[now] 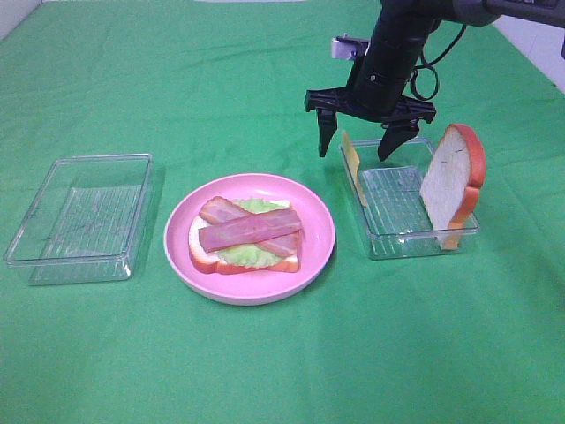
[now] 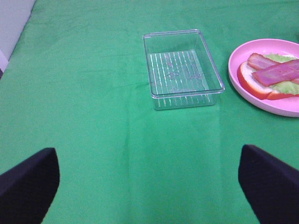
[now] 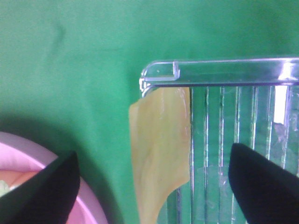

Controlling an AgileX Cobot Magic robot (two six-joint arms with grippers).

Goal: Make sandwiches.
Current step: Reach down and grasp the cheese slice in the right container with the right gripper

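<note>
green cloth (image 1: 265,371): covers the whole table; everything listed rests on it.
left gripper (image 2: 149,186): seen only in the left wrist view, above bare cloth, with its two dark fingers spread wide and nothing between them.
left tray (image 1: 84,216): clear ribbed plastic, lying flat with the open side up at the far left, well apart from the plate.
pink plate (image 1: 265,287): round, in the middle of the table, between the two trays.
lower bread slice (image 1: 201,254): white with an orange-red crust, lying flat on the plate as the bottom layer.
lettuce leaf (image 1: 240,256): pale green, lying on that slice and showing at its near and far edges.
bacon strips (image 1: 252,228): pink-red, crossed on top of the lettuce as the uppermost layer.
right gripper (image 1: 356,152): pointing down over the left end of the right tray, its fingers standing apart and gripping nothing, one tip on each side of the cheese and below its top edge.
cheese slice (image 1: 352,161): thin and yellow, standing on edge along the left wall of the right tray, its top above the rim; inside or outside the wall cannot be told.
right tray (image 1: 397,208): clear and ribbed, just right of the plate.
upright bread slice (image 1: 452,181): same white and orange-red, standing on edge against the right end of this tray.
</note>
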